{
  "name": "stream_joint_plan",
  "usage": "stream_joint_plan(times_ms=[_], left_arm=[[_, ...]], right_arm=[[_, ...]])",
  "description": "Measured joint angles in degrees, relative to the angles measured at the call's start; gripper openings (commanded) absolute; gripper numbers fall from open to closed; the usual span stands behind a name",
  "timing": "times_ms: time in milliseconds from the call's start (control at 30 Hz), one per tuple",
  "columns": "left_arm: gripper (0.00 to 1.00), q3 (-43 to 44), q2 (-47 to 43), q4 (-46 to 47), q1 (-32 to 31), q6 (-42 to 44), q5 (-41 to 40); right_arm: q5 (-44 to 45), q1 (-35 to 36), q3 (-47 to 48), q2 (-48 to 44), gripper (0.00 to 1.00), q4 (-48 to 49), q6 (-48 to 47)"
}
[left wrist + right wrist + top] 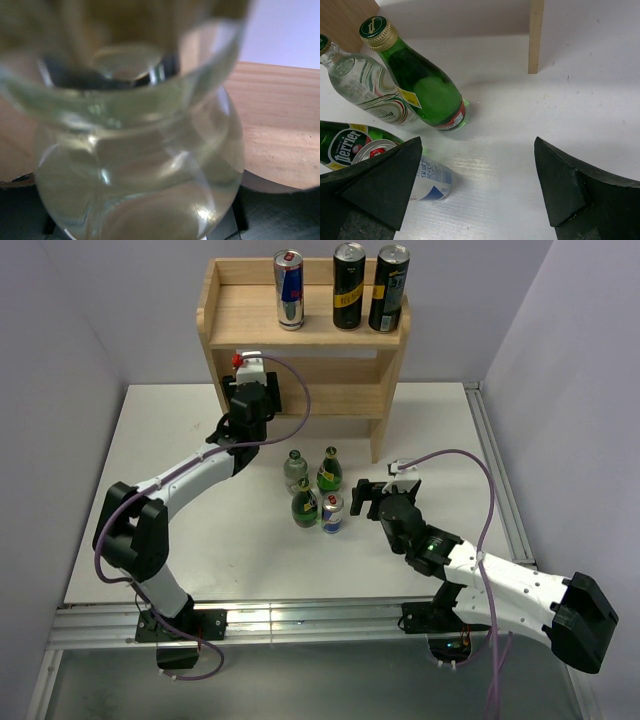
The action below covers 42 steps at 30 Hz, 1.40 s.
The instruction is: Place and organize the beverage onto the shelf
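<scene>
Well out in front of the right side panel of the shelf [240, 315], nearest the arm bases, the right gripper [366, 498] is hovering low over the white table [150, 450]. Its two dark fingers [385, 185] are spread wide, with nothing between them.

Just beside it, towards the shelf's middle, four drinks are standing in a tight cluster on the table in front of the shelf's open face. A small blue-and-silver can [332, 512] and a green Perrier bottle [305, 505] are sitting farthest from the shelf, right next to each other. One step closer to the shelf, a green bottle with a gold cap [329, 470] and a clear labelled bottle [295, 470] are standing side by side.

Beyond them, the left arm is reaching into the left part of the shelf's lower tier. There the left gripper [248, 378] is pinching a clear glass bottle [140, 165] between its fingers. The bottle is filling the left wrist view, with the shelf's light wood showing behind it. Whether the bottle is resting on the lower board cannot be told.

The shelf itself is standing at the far edge of the table, against the back wall. On its upper board, three cans are standing upright in a row towards the right side. A Red Bull can [288, 288] is sitting near the middle. Two taller black-and-yellow cans, one [348, 285] beside the other [388, 288], are standing close together between it and the right panel.
</scene>
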Motion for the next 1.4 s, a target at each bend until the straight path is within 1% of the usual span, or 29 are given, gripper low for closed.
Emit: stream_joint_plan(times_ms=[33,67,100,167,200,233,300,433,533,567,600,867,933,967,1067,1200,1400], left_arm=[[0.02,0.15,0.2,0.09,0.11,0.0,0.0],[0.06,0.42,0.42,0.07,0.2,-0.02,-0.07],[0.22,0.7,0.72,0.07,0.31,-0.04,-0.13],[0.42,1.09,1.11,0.22,0.44,-0.07,-0.22],[0.58,1.16,1.16,0.22,0.5,-0.07,-0.24],[0.64,1.16,1.18,0.24,0.55,-0.11,-0.24],[0.72,1.16,1.18,0.24,0.59,-0.28,-0.28],[0.8,1.16,1.18,0.37,0.66,-0.42,-0.52],[0.84,1.16,1.18,0.94,0.7,-0.46,-0.68],[0.88,1.16,1.18,0.92,0.7,-0.44,-0.68],[0.95,1.16,1.18,0.92,0.7,-0.44,-0.72],[0.96,1.16,1.18,0.87,0.68,-0.68,-0.87],[0.97,1.14,1.09,0.79,0.68,-0.81,-0.85],[0.99,1.09,0.98,0.63,0.68,-0.94,-0.83],[0.99,0.59,0.15,-0.22,0.61,-1.46,-0.31],[0.99,-0.83,-2.91,-0.09,0.37,-2.69,-0.28],[0.99,-2.38,-9.94,0.31,-1.07,-4.07,-0.55]], right_arm=[[-0.17,-0.09,0.0,0.13,1.0,0.02,0.0],[-0.22,-0.13,0.0,0.22,1.0,0.07,0.0],[-0.35,-0.17,0.0,0.31,1.0,0.11,0.0],[-0.46,-0.22,0.0,0.42,1.0,0.24,0.0],[-0.52,-0.24,0.0,0.5,1.0,0.33,0.0],[-0.63,-0.24,0.0,0.57,1.0,0.35,0.0],[-0.76,-0.24,0.0,0.63,1.0,0.35,0.0],[-0.85,-0.35,0.0,0.63,1.0,0.37,0.0],[-0.85,-0.35,0.0,0.63,1.0,0.37,0.0],[-0.85,-0.35,0.0,0.63,1.0,0.39,0.0],[-0.85,-0.35,0.0,0.63,1.0,0.39,0.0],[-0.87,-0.46,0.0,0.63,1.0,0.39,0.02],[-0.85,-0.48,0.0,0.63,1.0,0.44,0.02],[-0.85,-0.48,0.0,0.63,1.0,0.44,0.02],[-0.87,-0.5,0.0,0.63,1.0,0.44,0.02],[-0.87,-0.52,0.0,0.63,1.0,0.48,0.02],[-0.85,-0.55,0.0,0.63,1.0,0.5,0.02]])
